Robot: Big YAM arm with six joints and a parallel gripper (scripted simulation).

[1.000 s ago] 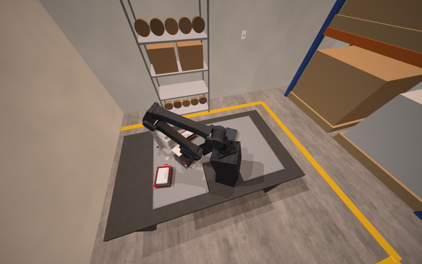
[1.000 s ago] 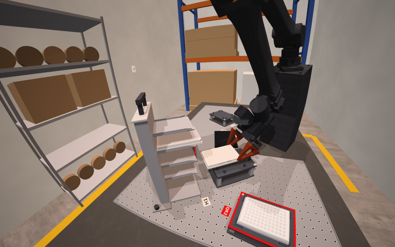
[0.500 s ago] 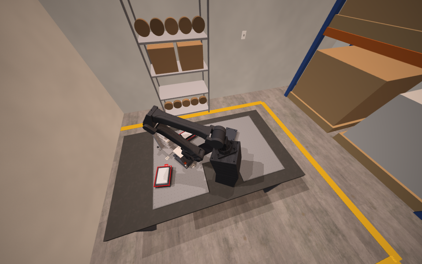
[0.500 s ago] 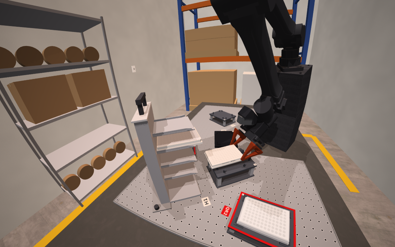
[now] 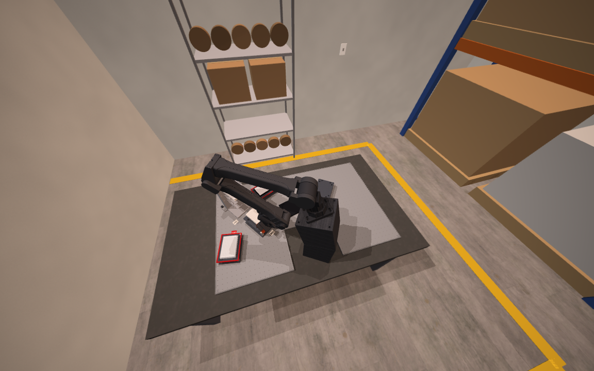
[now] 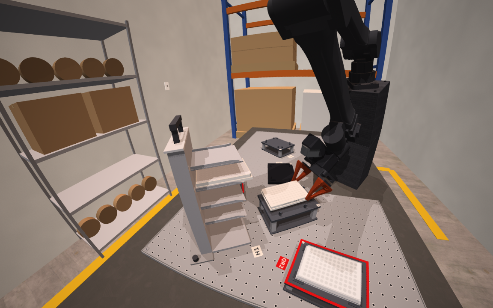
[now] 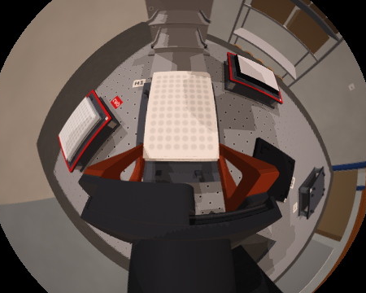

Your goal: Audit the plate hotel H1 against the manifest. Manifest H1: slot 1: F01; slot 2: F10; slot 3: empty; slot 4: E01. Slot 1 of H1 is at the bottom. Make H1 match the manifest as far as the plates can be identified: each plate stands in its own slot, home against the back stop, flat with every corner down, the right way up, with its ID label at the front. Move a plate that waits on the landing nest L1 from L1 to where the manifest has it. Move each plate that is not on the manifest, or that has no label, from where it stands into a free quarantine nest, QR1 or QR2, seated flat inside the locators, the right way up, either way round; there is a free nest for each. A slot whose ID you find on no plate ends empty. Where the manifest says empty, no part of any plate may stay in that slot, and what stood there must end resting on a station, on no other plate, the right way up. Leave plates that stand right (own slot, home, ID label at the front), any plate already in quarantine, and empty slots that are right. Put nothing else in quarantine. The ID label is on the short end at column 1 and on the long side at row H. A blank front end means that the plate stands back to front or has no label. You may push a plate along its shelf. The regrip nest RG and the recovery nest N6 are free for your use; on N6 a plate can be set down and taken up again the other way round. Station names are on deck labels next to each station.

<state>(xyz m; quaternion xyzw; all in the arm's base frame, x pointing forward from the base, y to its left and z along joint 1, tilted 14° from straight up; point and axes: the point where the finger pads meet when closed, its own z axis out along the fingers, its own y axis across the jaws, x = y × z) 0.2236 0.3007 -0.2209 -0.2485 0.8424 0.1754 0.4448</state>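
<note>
My gripper (image 6: 304, 187) is shut on the near end of a white well plate (image 6: 283, 193), its orange fingers on the two long sides. The plate lies over a raised dark nest (image 6: 288, 216) in front of the plate hotel H1 (image 6: 206, 191), slightly tilted. In the wrist view the plate (image 7: 180, 116) stretches from the gripper (image 7: 181, 159) towards the hotel (image 7: 178, 6). Another plate (image 6: 223, 174) stands on an upper hotel shelf and sticks out at the front. The lower shelves look empty. I cannot read any ID label.
A white plate (image 6: 330, 273) sits in the red-framed nest QR2, and another (image 7: 254, 75) in a second red-framed nest right of the hotel. A black flat pad (image 6: 280, 172) and a dark empty nest (image 6: 277, 146) lie behind the gripper. The arm's base column (image 6: 366, 134) stands to the right.
</note>
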